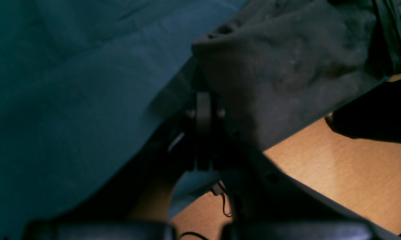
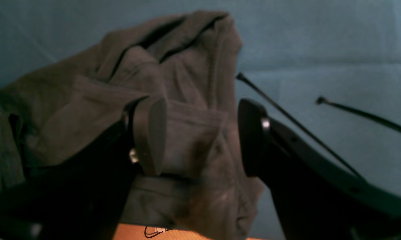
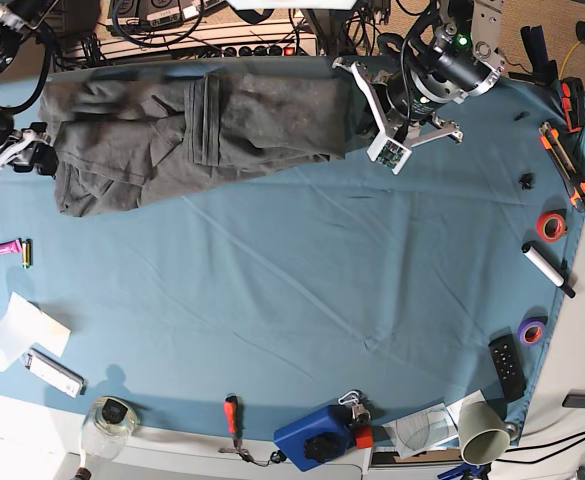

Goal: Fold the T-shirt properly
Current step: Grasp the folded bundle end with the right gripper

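Note:
The dark grey T-shirt point(image 3: 192, 130) lies crumpled along the far edge of the blue tablecloth point(image 3: 302, 280), at the back left. My left gripper point(image 3: 355, 72) is at its right end by the table's far edge. In the left wrist view the left gripper point(image 1: 205, 103) is shut and empty above the edge of the T-shirt point(image 1: 287, 66). My right gripper point(image 3: 40, 152) is at the shirt's left end. In the right wrist view the right gripper point(image 2: 200, 136) is open, with bunched T-shirt point(image 2: 187, 100) lying between the jaws.
An orange cutter point(image 3: 559, 152), red tape point(image 3: 550, 226), a white marker point(image 3: 548, 269), purple tape point(image 3: 532, 331) and a remote point(image 3: 508, 363) line the right edge. A screwdriver point(image 3: 231, 415), blue device point(image 3: 317, 438), cup point(image 3: 482, 432), jar point(image 3: 112, 418) and paper point(image 3: 17, 330) lie along the front.

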Motion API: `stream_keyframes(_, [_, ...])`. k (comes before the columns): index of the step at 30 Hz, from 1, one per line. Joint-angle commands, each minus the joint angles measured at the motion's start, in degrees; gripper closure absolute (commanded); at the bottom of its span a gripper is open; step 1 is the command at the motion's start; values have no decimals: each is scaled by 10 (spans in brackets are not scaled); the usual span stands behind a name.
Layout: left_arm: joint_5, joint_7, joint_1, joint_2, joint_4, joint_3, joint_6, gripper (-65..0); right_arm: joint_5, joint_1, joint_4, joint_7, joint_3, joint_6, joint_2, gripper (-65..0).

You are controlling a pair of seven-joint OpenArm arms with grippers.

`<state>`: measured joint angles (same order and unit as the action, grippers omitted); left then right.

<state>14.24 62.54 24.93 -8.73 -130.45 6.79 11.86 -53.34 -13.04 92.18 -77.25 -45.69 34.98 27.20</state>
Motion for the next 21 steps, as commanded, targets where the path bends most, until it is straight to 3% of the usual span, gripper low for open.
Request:
stream_keyframes(1, [4, -9, 0, 2, -11, 1, 0, 0, -14, 7, -16, 5, -5, 2, 21, -336])
stream_keyframes(6, [4, -9, 0, 2, -11, 1, 0, 0, -113, 51, -173, -27, -5, 50, 54, -336])
stream_keyframes(11, [4, -16, 0, 2, -11, 1, 0, 0, -193, 76, -273, -27, -3, 50, 73, -336])
stream_keyframes(21, [25, -26, 0, 2, -11, 1, 1, 0, -193, 47, -294, -27, 56, 50, 73, -336])
